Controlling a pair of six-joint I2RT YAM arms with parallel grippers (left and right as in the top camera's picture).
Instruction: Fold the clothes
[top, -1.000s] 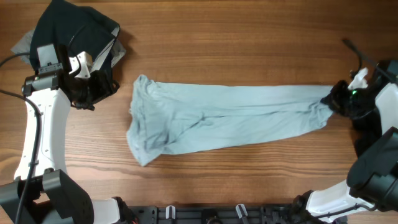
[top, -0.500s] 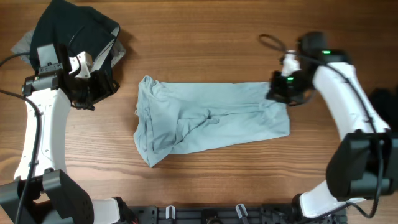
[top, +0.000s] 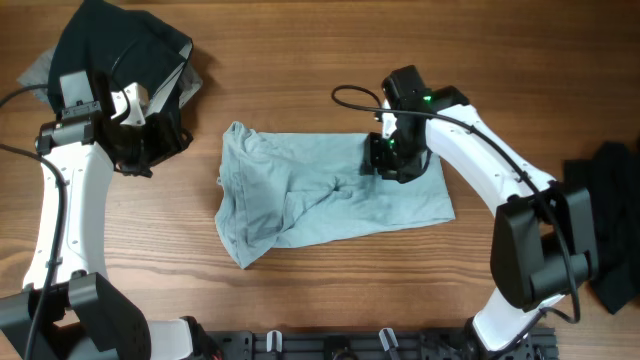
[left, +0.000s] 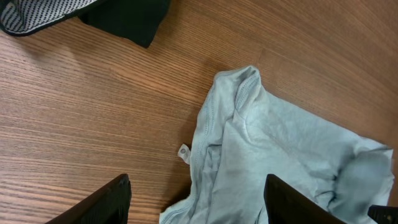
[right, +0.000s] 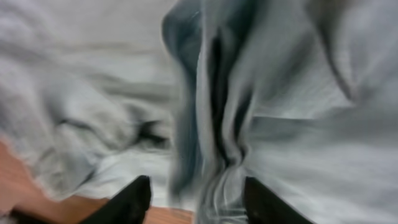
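At the near side of the wooden desk (top: 300, 60), the pale blue T-shirt (top: 320, 195) lies across the middle as a short, rumpled band. Its left end is bunched and creased, and its right end is squared off where the cloth appears doubled back on itself. The right gripper (top: 392, 160) hangs low over the upper right part of that shirt. In the blurred wrist view its fingers stand apart with a ridge of blue fabric running between them, and no pinch on the cloth can be made out. To the right, at the desk's edge and well apart from the shirt, a black garment (top: 612, 220) sits in a loose heap. On the left, the left gripper (top: 160, 142) is spread wide and holds nothing. It is aimed at the shirt's left end, where a small white label (left: 184, 151) shows at the hem. Farthest back, in the left corner, a second black garment (top: 120, 40) is piled over a grey one (top: 35, 68) that peeks out beneath it. The job looks barely begun: one shirt is roughly halved and far from flat, with smoothing and further folds to come, while the dark and grey pieces lie unfolded.
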